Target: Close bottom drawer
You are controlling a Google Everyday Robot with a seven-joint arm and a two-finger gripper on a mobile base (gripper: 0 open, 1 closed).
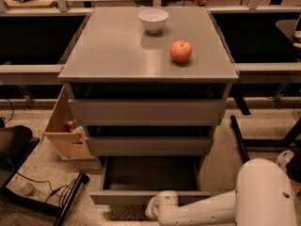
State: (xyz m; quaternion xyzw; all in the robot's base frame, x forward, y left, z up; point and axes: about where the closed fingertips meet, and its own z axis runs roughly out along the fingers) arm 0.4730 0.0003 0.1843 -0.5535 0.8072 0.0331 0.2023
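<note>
Bottom drawer (150, 174): partly open. Pincer (160, 207): at its front; grip state cannot be told. Tabletop (117, 51): apple (181, 51), bowl (153, 20).

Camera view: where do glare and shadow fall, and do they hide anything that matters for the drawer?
In the camera view, soft overhead glare spreads across the cabinet top. The bowl and the apple cast short shadows toward the camera. The inside of the bottom drawer is dim but readable. The gripper is brightly lit at that drawer's front edge.
</note>
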